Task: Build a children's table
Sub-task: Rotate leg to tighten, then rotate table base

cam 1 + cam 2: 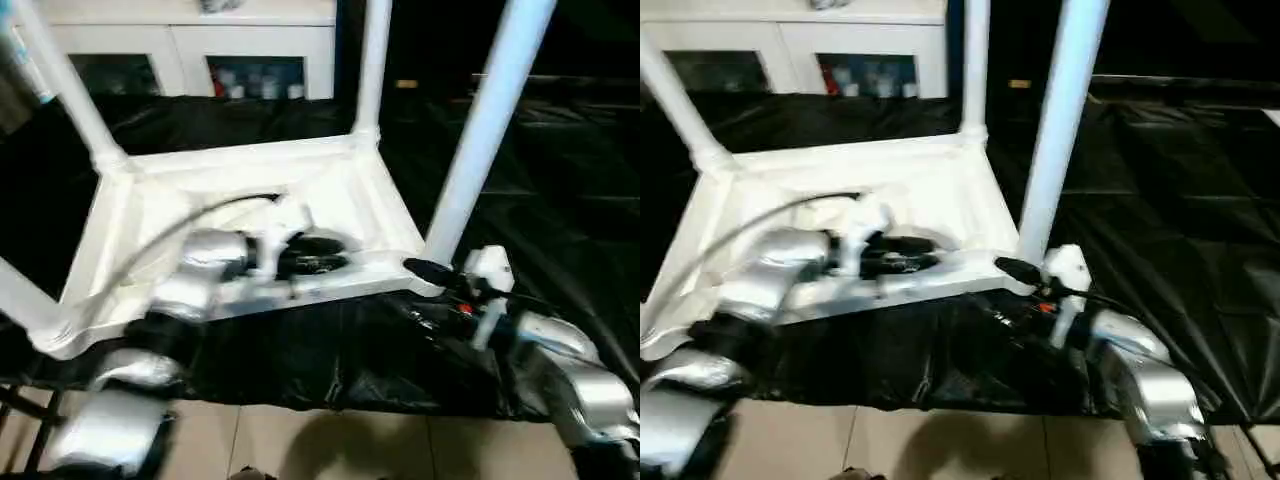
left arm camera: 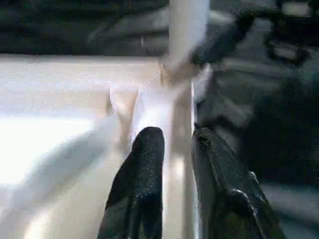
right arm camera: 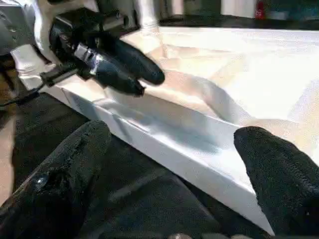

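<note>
The children's table lies upside down on a black sheet, its white ribbed top [image 1: 250,185] facing up. White tube legs stand in the corner sockets: far left [image 1: 60,90], far right [image 1: 372,70], near right [image 1: 490,120] and near left [image 1: 20,295]. My left gripper [image 2: 177,149] is at the top's near rim [image 2: 177,107], its fingers [image 2: 142,174] a little apart with the rim wall between them. My right gripper [image 3: 174,139] is wide open at the near right corner, beside the foot of that leg, with the rim [image 3: 164,144] ahead of it and nothing held.
A white cabinet with glass doors [image 1: 190,50] stands behind the table. The black sheet [image 1: 560,180] spreads far to the right. Tan floor [image 1: 330,440] shows past the sheet's near edge, and a dark frame [image 1: 20,420] sits at the lower left.
</note>
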`<state>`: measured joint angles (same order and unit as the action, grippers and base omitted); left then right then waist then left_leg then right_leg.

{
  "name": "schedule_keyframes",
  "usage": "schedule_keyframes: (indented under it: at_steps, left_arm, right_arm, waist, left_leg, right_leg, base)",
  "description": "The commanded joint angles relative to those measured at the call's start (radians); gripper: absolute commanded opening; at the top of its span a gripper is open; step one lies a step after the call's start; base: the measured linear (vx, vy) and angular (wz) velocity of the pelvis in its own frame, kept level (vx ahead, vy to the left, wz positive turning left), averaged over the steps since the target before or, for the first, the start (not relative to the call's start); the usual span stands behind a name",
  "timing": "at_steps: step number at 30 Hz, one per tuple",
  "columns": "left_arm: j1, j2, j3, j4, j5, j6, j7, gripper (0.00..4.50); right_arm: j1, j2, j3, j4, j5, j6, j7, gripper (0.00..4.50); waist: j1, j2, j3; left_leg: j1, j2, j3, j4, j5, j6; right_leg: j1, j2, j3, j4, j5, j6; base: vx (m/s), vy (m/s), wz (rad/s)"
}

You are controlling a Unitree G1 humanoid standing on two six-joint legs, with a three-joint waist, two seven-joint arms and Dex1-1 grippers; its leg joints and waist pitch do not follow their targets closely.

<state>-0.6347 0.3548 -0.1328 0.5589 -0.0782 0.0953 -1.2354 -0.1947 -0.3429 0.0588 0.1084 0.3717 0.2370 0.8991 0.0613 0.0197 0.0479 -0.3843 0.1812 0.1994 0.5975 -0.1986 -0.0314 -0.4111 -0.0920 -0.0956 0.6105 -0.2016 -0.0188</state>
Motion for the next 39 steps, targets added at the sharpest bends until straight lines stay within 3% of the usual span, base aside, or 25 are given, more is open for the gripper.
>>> schedule_keyframes:
  at_steps: [1, 2, 3, 4, 5, 6, 8, 9, 13, 15, 17, 22, 25, 28, 32, 35, 39]
  left_arm:
    - [0.036, 0.058, -0.010, -0.121, -0.038, 0.113, -0.085, 1.54]
    - [0.036, 0.058, -0.010, -0.121, -0.038, 0.113, -0.085, 1.54]
    - [0.109, 0.167, -0.024, -0.264, -0.074, 0.241, -0.156, 1.85]
    - [0.109, 0.167, -0.024, -0.264, -0.074, 0.241, -0.156, 1.85]
    - [0.155, 0.228, -0.036, -0.332, -0.080, 0.298, -0.185, 1.91]
    - [0.171, 0.246, -0.041, -0.343, -0.069, 0.304, -0.189, 1.91]
    - [0.182, 0.259, -0.045, -0.359, -0.064, 0.316, -0.188, 2.06]
    - [0.201, 0.274, -0.055, -0.379, -0.040, 0.324, -0.176, 2.31]
    - [0.216, 0.279, -0.074, -0.400, -0.004, 0.340, -0.134, 2.42]
    - [0.207, 0.270, -0.098, -0.377, 0.052, 0.301, -0.051, 2.66]
    - [0.204, 0.269, -0.102, -0.377, 0.065, 0.297, -0.026, 2.66]
    - [0.203, 0.253, -0.086, -0.374, 0.090, 0.249, 0.045, 2.66]
    - [0.209, 0.253, -0.078, -0.385, 0.091, 0.229, 0.061, 2.66]
    - [0.206, 0.250, -0.087, -0.362, 0.107, 0.183, 0.109, 2.66]
    - [0.187, 0.223, -0.092, -0.322, 0.133, 0.136, 0.173, 2.66]
    - [0.174, 0.200, -0.087, -0.306, 0.138, 0.115, 0.209, 2.66]
    - [0.162, 0.158, -0.082, -0.291, 0.141, 0.070, 0.279, 2.66]
  right_arm:
    - [-0.033, 0.033, 0.032, 0.034, -0.029, -0.005, -0.016, 4.50]
    - [-0.033, 0.033, 0.032, 0.034, -0.029, -0.005, -0.016, 4.50]
    - [-0.107, 0.104, 0.055, 0.135, -0.081, -0.040, -0.083, 4.50]
    - [-0.107, 0.104, 0.055, 0.135, -0.081, -0.040, -0.083, 4.50]
    - [-0.173, 0.153, 0.060, 0.230, -0.121, -0.064, -0.162, 4.50]
    - [-0.211, 0.178, 0.058, 0.285, -0.140, -0.083, -0.208, 4.50]
    - [-0.235, 0.193, 0.056, 0.320, -0.151, -0.094, -0.237, 4.50]
    - [-0.287, 0.224, 0.046, 0.396, -0.160, -0.099, -0.293, 4.50]
    - [-0.372, 0.260, 0.023, 0.524, -0.188, -0.149, -0.398, 4.50]
    - [-0.468, 0.281, -0.043, 0.675, -0.201, -0.206, -0.584, 4.50]
    - [-0.492, 0.284, -0.066, 0.716, -0.200, -0.225, -0.628, 4.50]
    - [-0.541, 0.259, -0.126, 0.827, -0.198, -0.285, -0.780, 4.50]
    - [-0.552, 0.232, -0.149, 0.871, -0.199, -0.316, -0.833, 4.50]
    - [-0.577, 0.195, -0.174, 0.957, -0.221, -0.369, -0.886, 4.50]
    - [-0.581, 0.145, -0.177, 0.997, -0.242, -0.403, -0.908, 4.50]
    - [-0.581, 0.118, -0.177, 1.009, -0.244, -0.411, -0.911, 4.50]
    - [-0.589, 0.068, -0.174, 1.037, -0.259, -0.445, -0.883, 4.50]
  waist:
    - [0.003, -0.018, -0.067]
    - [0.001, -0.011, -0.063]
    - [0.000, -0.014, -0.062]
    - [-0.009, -0.013, -0.060]
    - [-0.010, -0.007, -0.058]
    - [-0.020, -0.009, -0.053]
    - [-0.020, -0.008, -0.055]
    - [-0.012, 0.000, -0.053]
    - [-0.011, -0.001, -0.055]
    - [-0.015, -0.004, -0.056]
    - [-0.014, -0.004, -0.060]
    - [-0.013, -0.004, -0.066]
    - [-0.008, -0.003, -0.066]
    - [-0.007, 0.000, -0.066]
    - [0.001, -0.001, -0.065]
    - [0.004, -0.006, -0.066]
    - [0.007, -0.001, -0.068]
  left_leg:
    - [0.016, 0.064, -0.025, -0.059, -0.015, 0.155]
    - [0.018, 0.065, -0.025, -0.063, -0.029, 0.134]
    - [0.022, 0.067, -0.026, -0.067, -0.056, 0.101]
    - [0.015, 0.065, -0.029, -0.072, -0.065, 0.086]
    - [0.030, 0.064, -0.023, -0.071, -0.101, 0.053]
    - [0.024, 0.061, -0.023, -0.078, -0.118, 0.030]
    - [0.031, 0.059, -0.021, -0.076, -0.131, 0.010]
    - [0.039, 0.060, -0.018, -0.076, -0.141, -0.004]
    - [0.040, 0.060, -0.018, -0.080, -0.154, -0.032]
    - [0.034, 0.055, -0.021, -0.080, -0.144, -0.047]
    - [0.034, 0.054, -0.020, -0.077, -0.127, -0.047]
    - [0.030, 0.049, -0.017, -0.069, -0.068, -0.010]
    - [0.032, 0.050, -0.016, -0.067, -0.073, -0.001]
    - [0.035, 0.050, -0.015, -0.067, -0.101, -0.012]
    - [0.039, 0.050, -0.013, -0.067, -0.147, -0.027]
    - [0.031, 0.047, -0.015, -0.065, -0.138, -0.019]
    - [0.025, 0.046, -0.018, -0.060, -0.134, -0.009]
  right_leg:
    - [0.057, -0.072, 0.058, -0.048, -0.012, -0.270]
    - [0.052, -0.070, 0.059, -0.049, -0.033, -0.273]
    - [0.051, -0.074, 0.060, -0.044, -0.059, -0.276]
    - [0.054, -0.073, 0.061, -0.043, -0.075, -0.277]
    - [0.044, -0.068, 0.061, -0.051, -0.102, -0.270]
    - [0.047, -0.066, 0.064, -0.053, -0.117, -0.272]
    - [0.046, -0.068, 0.066, -0.055, -0.125, -0.265]
    - [0.041, -0.066, 0.069, -0.055, -0.111, -0.260]
    - [0.046, -0.064, 0.070, -0.052, -0.084, -0.251]
    - [0.054, -0.066, 0.070, -0.050, -0.084, -0.252]
    - [0.057, -0.066, 0.071, -0.047, -0.061, -0.247]
    - [0.063, -0.061, 0.068, -0.039, 0.025, -0.250]
    - [0.062, -0.059, 0.066, -0.038, 0.028, -0.253]
    - [0.058, -0.056, 0.065, -0.040, 0.007, -0.255]
    - [0.057, -0.055, 0.066, -0.044, -0.022, -0.244]
    - [0.063, -0.057, 0.066, -0.043, -0.024, -0.234]
    - [0.066, -0.058, 0.063, -0.042, -0.020, -0.235]
  base:
    - [0.000, 0.000, 0.00]
    - [0.000, 0.000, 0.00]
    - [0.000, 0.000, 0.00]
    - [0.000, 0.000, 0.00]
    - [0.000, 0.000, 0.00]
    - [0.000, 0.000, 0.00]
    - [0.000, 0.000, 0.00]
    - [0.000, 0.000, 0.00]
    - [0.000, 0.000, 0.00]
    - [0.000, 0.000, 0.00]
    - [0.000, 0.000, 0.00]
    - [0.000, 0.000, 0.00]
    - [0.000, 0.000, 0.00]
    - [0.000, 0.000, 0.00]
    - [0.000, 0.000, 0.00]
    - [0.000, 0.000, 0.00]
    - [0.000, 0.000, 0.00]
